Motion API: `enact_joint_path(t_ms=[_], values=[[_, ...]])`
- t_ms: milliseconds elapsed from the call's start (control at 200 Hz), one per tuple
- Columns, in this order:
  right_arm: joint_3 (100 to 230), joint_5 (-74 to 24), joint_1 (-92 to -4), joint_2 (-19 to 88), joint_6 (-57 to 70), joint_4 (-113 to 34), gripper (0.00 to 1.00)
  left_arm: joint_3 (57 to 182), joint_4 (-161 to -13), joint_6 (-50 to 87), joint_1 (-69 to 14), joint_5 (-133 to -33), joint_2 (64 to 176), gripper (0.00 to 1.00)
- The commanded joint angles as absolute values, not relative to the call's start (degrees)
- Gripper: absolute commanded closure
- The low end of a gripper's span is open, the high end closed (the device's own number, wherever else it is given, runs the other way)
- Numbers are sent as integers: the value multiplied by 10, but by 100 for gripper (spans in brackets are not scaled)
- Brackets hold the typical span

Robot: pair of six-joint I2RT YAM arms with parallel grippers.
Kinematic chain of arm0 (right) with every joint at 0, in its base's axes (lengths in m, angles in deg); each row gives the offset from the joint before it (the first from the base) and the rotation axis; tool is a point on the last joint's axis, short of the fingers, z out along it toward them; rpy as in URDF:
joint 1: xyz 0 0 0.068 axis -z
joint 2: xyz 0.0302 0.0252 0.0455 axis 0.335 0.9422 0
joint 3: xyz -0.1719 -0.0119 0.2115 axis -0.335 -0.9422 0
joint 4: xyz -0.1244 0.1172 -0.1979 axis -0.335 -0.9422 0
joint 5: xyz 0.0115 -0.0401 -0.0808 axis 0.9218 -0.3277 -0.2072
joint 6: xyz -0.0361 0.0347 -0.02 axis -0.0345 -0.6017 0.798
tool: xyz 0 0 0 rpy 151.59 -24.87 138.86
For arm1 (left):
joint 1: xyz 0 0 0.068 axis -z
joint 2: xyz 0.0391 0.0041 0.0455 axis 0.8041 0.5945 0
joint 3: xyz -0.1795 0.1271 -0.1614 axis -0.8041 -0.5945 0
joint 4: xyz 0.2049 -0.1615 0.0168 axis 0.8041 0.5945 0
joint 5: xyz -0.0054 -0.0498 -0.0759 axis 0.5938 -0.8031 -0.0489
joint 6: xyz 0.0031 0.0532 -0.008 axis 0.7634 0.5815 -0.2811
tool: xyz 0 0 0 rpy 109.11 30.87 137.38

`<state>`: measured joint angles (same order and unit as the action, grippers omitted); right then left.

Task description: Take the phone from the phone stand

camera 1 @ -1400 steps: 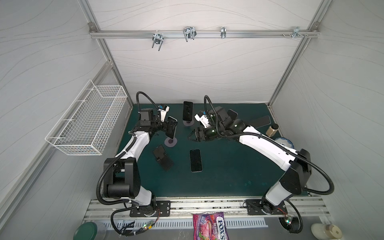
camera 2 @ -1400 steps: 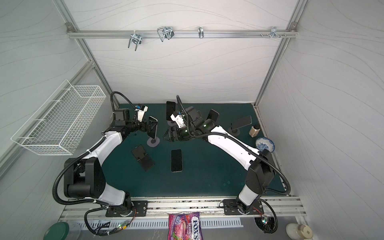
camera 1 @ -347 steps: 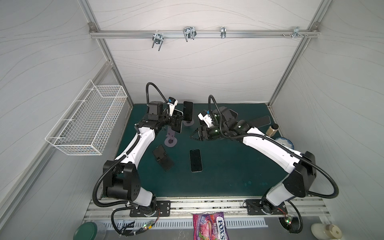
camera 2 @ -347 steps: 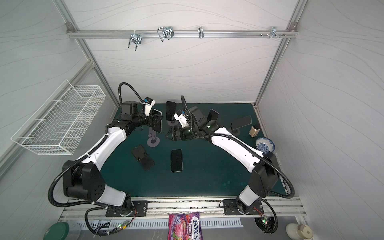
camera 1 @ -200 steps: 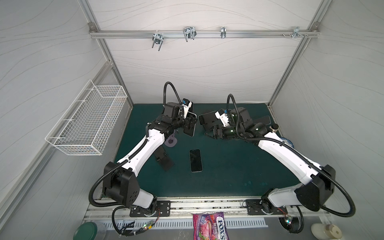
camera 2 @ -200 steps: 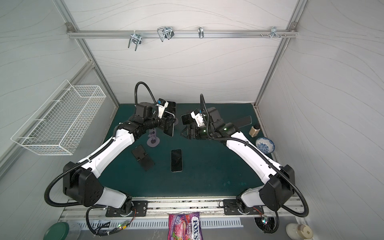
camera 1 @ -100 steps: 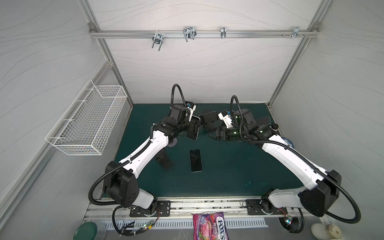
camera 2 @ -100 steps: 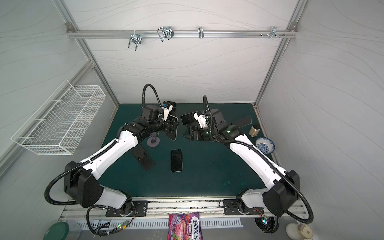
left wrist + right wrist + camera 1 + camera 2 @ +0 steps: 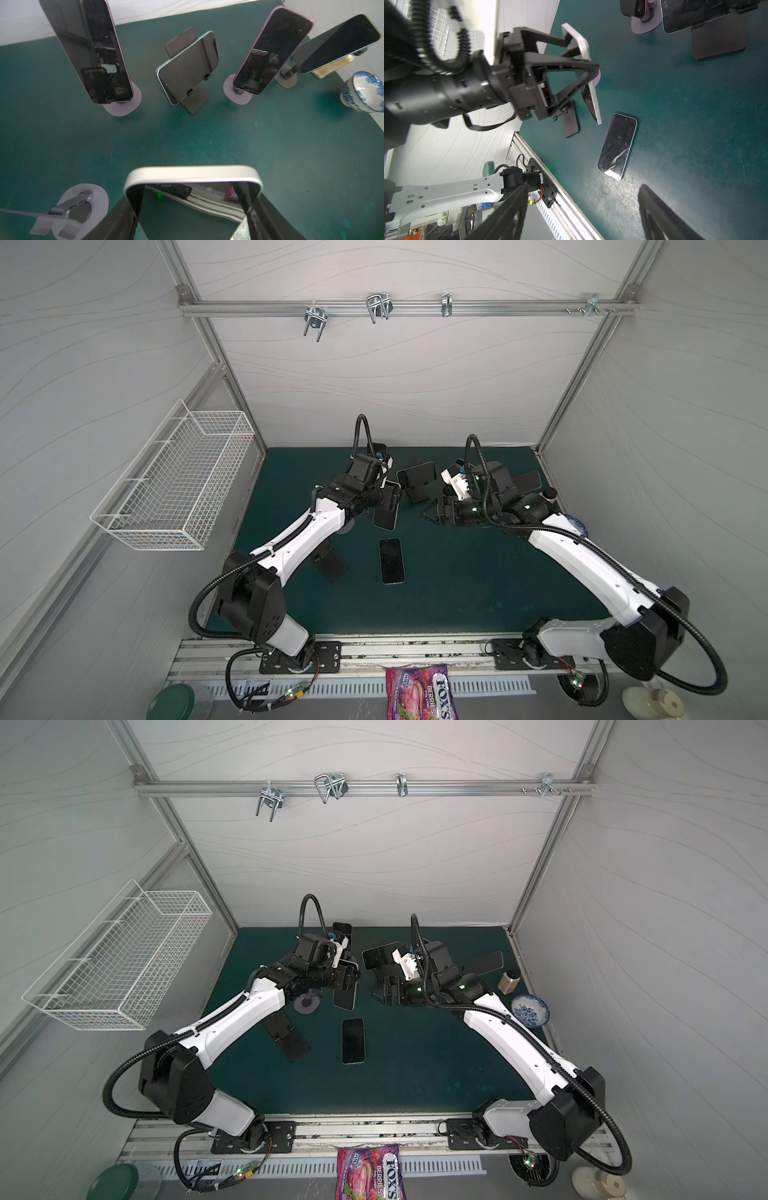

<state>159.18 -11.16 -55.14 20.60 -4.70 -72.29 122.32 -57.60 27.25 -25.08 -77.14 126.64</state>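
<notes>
In both top views the phone point(image 9: 384, 517) is held clear of the desk point(image 9: 478, 580) by the left gripper point(image 9: 388, 498), whose jaws are clamped on its long edges. It hangs just beside the bare stand point(image 9: 306, 1006), apart from it, in the middle of the desk's back half. The right gripper point(image 9: 430, 516) is seen nearby, spread wide and empty. In the left wrist view the phone point(image 9: 192, 173) is pinched between two fingers point(image 9: 133, 207), with the stand point(image 9: 83, 205) beside it. In the right wrist view the phone point(image 9: 593, 99) is shown gripped above the desk, and nothing is found between the right gripper's point(image 9: 585, 218) parted jaws. A second phone point(image 9: 617, 145) lies flat.
</notes>
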Motion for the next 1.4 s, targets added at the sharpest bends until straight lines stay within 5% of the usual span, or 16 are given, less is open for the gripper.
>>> enact_joint_path(t_ms=[0,1395], values=[[1588,-118,-547,191,-36,-737,16,1278,-566,235,-248,-759,1299,55],[1578,-108,-549,198,-50,-725,16,1469,-430,208,-292,-781,1561,53]])
